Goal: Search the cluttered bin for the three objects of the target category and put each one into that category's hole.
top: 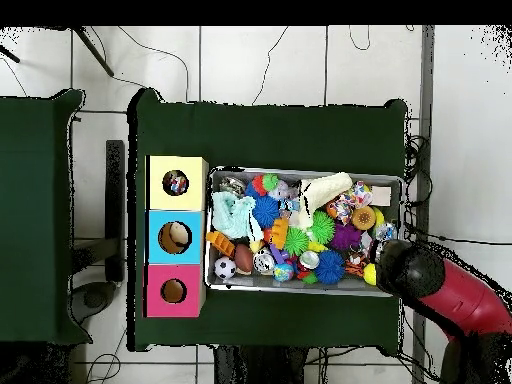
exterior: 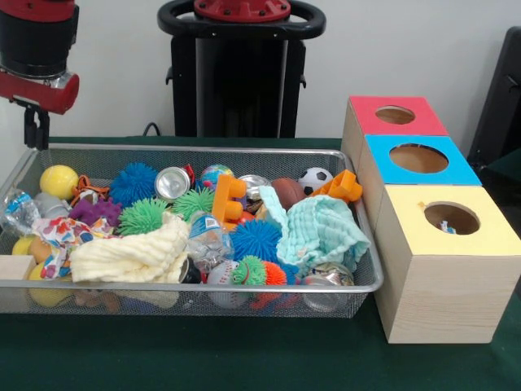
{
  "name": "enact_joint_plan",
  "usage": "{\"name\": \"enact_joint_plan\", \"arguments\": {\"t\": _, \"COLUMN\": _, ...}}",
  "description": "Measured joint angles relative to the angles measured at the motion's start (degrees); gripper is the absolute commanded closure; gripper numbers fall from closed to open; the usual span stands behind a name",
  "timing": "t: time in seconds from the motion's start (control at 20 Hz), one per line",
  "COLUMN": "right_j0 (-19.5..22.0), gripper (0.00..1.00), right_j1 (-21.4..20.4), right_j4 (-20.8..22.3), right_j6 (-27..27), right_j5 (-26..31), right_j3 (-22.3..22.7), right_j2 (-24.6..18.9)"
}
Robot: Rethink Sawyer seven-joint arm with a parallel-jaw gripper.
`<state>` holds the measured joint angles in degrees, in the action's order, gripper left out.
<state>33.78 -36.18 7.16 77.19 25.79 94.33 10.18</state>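
The arm (exterior: 37, 49) is hanging over the bin's (exterior: 203, 151) corner beside the yellow ball (exterior: 59, 181); overhead, its red and black bulk (top: 430, 285) is covering that same corner. The gripper (exterior: 34, 129) is showing only as a dark stub just above the bin's rim, and whether it is wide or narrow cannot be told.

The bin is sitting on the green table (exterior: 244, 358), full of clutter. A cream cloth (exterior: 130, 254) is lying against the bin's front wall, and a mint cloth (exterior: 321, 232) is lying at the end nearest the boxes. Between them a blue spiky ball (exterior: 255, 239) is resting, with an orange block (exterior: 226, 199) just behind it. A can (exterior: 172, 182) and a soccer ball (exterior: 314, 179) are lying along the bin's back wall.

Just beside the bin three boxes are standing in a row, touching: yellow (exterior: 448, 244), blue (exterior: 419, 159), pink (exterior: 395, 116). Each top has a round hole. Overhead, something small is lying inside the yellow box (top: 176, 182) and a pale round thing inside the blue one (top: 175, 237).
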Motion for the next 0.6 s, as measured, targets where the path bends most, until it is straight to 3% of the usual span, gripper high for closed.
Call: {"name": "enact_joint_plan", "arguments": {"t": 0.6, "right_j0": 0.12, "gripper": 1.00, "right_j1": 0.35, "right_j4": -0.02, "right_j6": 0.00, "right_j5": -2.74, "right_j3": -0.06, "right_j2": -0.15}}
